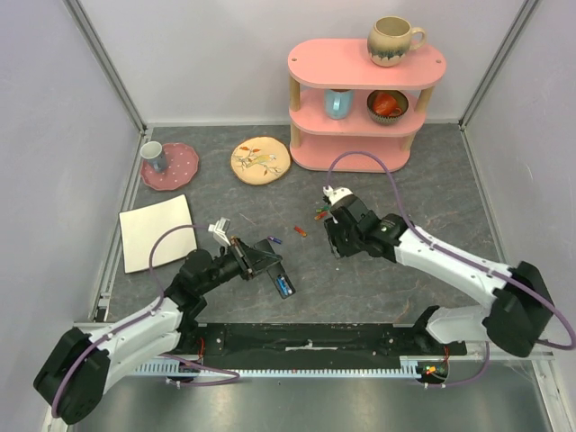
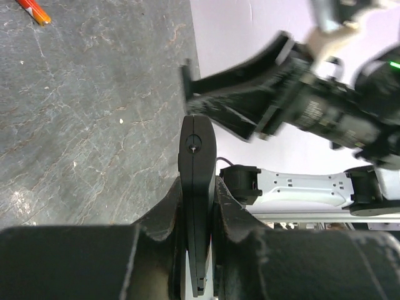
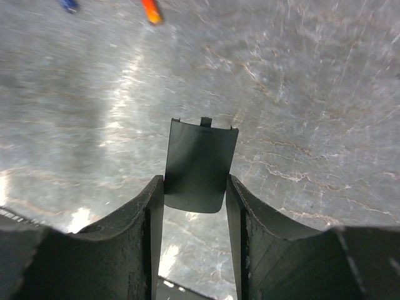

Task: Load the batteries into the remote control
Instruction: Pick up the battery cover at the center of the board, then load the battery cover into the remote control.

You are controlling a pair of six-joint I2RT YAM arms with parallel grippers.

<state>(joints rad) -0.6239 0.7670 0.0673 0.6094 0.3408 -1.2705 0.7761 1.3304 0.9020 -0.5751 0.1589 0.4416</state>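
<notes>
My left gripper is shut on the long black remote control and holds it tilted above the table. A blue cell sits in its near end. In the left wrist view the remote stands edge-on between my fingers. My right gripper is shut on a small black cover piece, gripped by its sides at the fingertips. Loose batteries lie on the table between the arms: blue, red-orange, green and red. An orange cell and a blue cell also show in the right wrist view.
A pink shelf with mugs and a bowl stands at the back right. A floral plate, a pink plate with a cup and a white square plate sit at the left. Walls close in both sides.
</notes>
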